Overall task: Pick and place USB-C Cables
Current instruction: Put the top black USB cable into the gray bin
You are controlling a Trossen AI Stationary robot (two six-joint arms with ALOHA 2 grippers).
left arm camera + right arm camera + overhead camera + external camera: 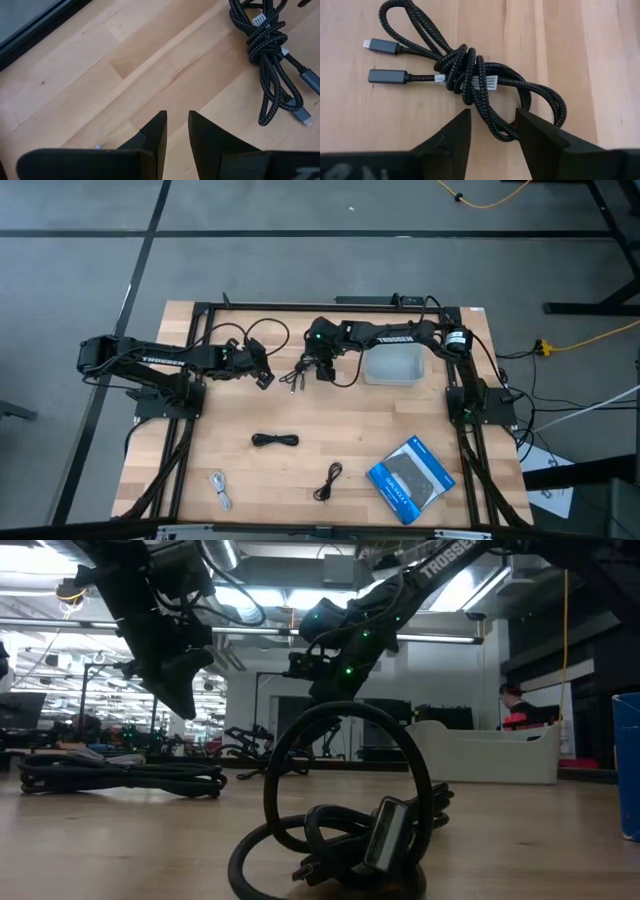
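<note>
Fingers of my right gripper (492, 132) stand apart above the far black cable (470, 75); I should straddle its knotted middle before closing.

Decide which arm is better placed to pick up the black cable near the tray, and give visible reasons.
Right. The right hand hangs open directly over the knotted black cable, its fingers straddling a loop. The left hand points at bare wood with that cable off to one side.
</note>
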